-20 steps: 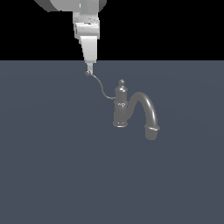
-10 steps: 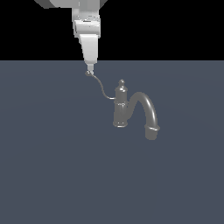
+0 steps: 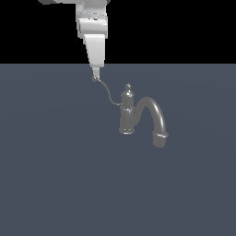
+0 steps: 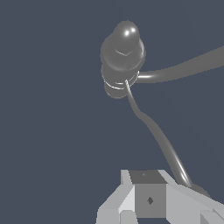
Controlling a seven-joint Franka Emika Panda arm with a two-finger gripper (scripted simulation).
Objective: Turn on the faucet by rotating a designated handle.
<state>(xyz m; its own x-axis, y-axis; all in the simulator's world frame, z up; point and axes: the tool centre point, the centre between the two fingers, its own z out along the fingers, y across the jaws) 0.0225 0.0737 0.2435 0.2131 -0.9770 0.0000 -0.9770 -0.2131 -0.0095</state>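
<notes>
Fingers (image 3: 96, 76) of white gripper, pressed together as far as visible, touching ball tip of long thin curved grey wire handle (image 3: 109, 93), at ten o'clock from small grey metallic faucet (image 3: 127, 113) on dark blue-grey surface (image 3: 55, 175); placed for sideways push.

gripper (image 3: 95, 73) at handle (image 3: 107, 92) tip, faucet (image 3: 127, 113) toward exterior view's right
</notes>
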